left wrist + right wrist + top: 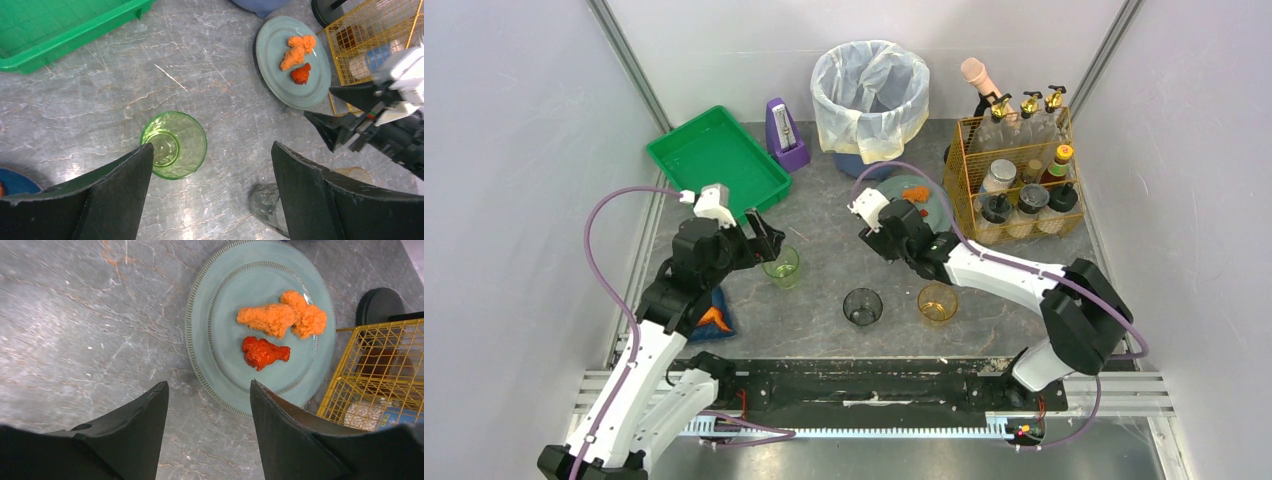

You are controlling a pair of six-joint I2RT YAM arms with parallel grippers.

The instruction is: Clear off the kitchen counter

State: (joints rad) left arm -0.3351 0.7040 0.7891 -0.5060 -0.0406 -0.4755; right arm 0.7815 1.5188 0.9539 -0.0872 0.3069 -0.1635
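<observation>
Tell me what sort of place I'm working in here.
Probably a mock kitchen in a white-walled test booth: a marbled kitchen counter, a teal plate of fried food, a yellow wire basket of condiment bottles and a lined bin.

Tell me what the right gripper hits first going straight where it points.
Probably the near rim of the blue-grey plate, which lies between the fingers of the closing right gripper. Depth is unclear; it might touch the kitchen counter just short of it.
</observation>
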